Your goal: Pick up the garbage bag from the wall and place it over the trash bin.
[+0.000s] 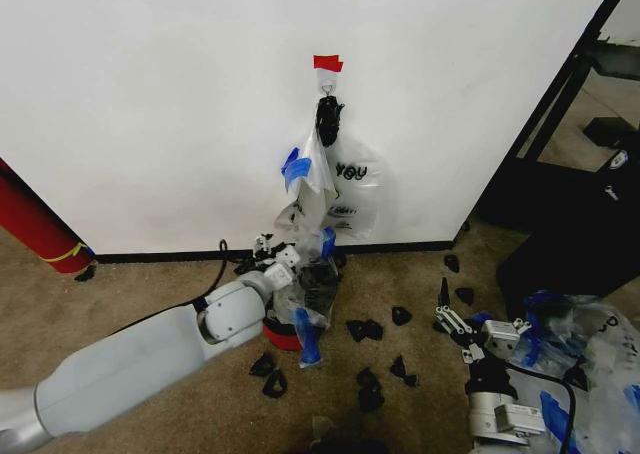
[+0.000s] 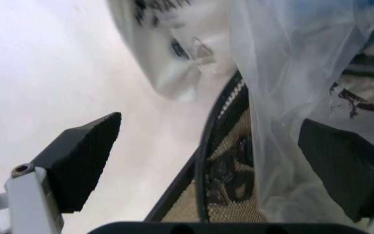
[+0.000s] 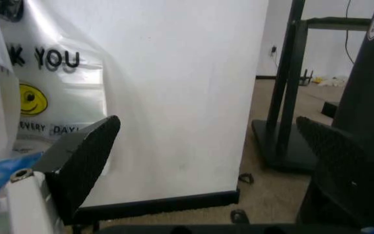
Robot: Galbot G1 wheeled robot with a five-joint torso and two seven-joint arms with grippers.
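Left gripper [image 1: 268,246] spread wide around garbage bag [image 1: 310,189] over trash bin [image 1: 300,314]; thin film may slip or snag hook [image 1: 327,91]. Right gripper [image 1: 452,319] spread, idle well above floor.

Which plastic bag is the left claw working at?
The garbage bag with blue patches, draping to the left claw; the "YOU" bag hangs behind it.

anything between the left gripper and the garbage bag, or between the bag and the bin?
Nothing visible. The left gripper is already at the garbage bag, open, with the thin plastic lying against one of its fingers. The bag lies over the trash bin, separate from the bags on the hook. The right gripper sits off to the side.
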